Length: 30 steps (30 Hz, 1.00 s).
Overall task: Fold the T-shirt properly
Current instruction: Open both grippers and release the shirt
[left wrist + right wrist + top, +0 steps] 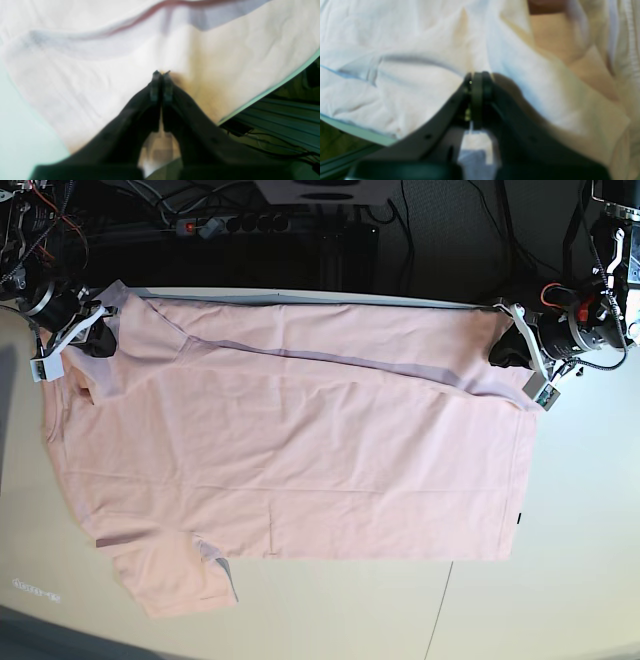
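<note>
The pale pink T-shirt (300,450) lies spread plain side up across the table (560,580), with one sleeve (170,580) at the front left. No lettering shows. My left gripper (512,343) is at the shirt's far right corner, and in the left wrist view its jaws (161,73) are shut on the fabric (100,75). My right gripper (98,332) is at the far left corner, and in the right wrist view it (477,76) is shut on the cloth (395,87). A long crease runs between the two held corners.
The table's far edge (262,97) runs just behind both grippers and also shows in the right wrist view (357,132). A power strip (230,225) and cables lie behind it. A seam line (440,610) crosses the bare tabletop in front of the shirt.
</note>
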### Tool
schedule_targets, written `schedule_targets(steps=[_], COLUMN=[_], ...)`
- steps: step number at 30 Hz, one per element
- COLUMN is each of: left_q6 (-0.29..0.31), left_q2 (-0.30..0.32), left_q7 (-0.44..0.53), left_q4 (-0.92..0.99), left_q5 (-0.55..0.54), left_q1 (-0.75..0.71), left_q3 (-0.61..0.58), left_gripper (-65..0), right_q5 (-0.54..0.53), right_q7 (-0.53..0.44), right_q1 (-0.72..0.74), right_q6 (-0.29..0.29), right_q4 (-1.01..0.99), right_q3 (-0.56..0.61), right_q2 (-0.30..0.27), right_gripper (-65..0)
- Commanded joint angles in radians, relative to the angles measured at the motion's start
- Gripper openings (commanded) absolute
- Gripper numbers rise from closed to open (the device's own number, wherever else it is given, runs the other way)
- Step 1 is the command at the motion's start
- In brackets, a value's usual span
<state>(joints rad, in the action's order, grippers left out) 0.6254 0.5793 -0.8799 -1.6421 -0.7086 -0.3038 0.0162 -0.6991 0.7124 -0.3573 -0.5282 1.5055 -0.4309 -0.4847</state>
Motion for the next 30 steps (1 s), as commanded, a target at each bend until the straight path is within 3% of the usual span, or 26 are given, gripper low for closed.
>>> schedule_targets(steps=[1,9,16,21,24,28,30], left_q6=[0.0,0.0,0.0,0.008,0.008,0.007,0.007], left_q2=[0.014,0.029,0.103,0.142,0.18,0.187,0.183], left_q7=[-0.007,-0.008,0.027,0.064,0.148,0.203,0.205], left_q4=[-0.01,-0.103,-0.139,-0.115,-0.042,0.148,0.269], left_q5=[0.011,-0.017,-0.061,-0.058,-0.042,-0.014,-0.014], left_q1=[0.016,0.041,0.041,0.117,0.169,0.332,0.451], left_q3=[0.005,0.076,0.154,0.153,0.143,0.079,0.0], left_gripper=[-57.6,-57.3,-57.1,-39.5,-34.7,-34.4,-34.4], right_q5=[-0.009,-0.086,-0.131,-0.127,-0.081,-0.038,-0.038], right_q7=[-0.006,-0.003,0.023,0.029,0.029,0.029,0.029], right_q1=[0.008,0.047,0.098,0.185,0.235,0.298,0.333], right_q6=[-0.021,-0.021,-0.021,-0.021,-0.021,-0.021,-0.021], right_q4=[0.015,0.018,0.019,0.019,0.016,-0.013,-0.05], right_q3=[-0.01,-0.056,-0.128,-0.134,-0.134,-0.132,-0.131], right_q2=[-0.019,-0.019,-0.023,-0.049,-0.07,-0.096,-0.104], right_gripper=[-65.0,-65.0,-65.0,-65.0,-64.8,-47.1,-42.2])
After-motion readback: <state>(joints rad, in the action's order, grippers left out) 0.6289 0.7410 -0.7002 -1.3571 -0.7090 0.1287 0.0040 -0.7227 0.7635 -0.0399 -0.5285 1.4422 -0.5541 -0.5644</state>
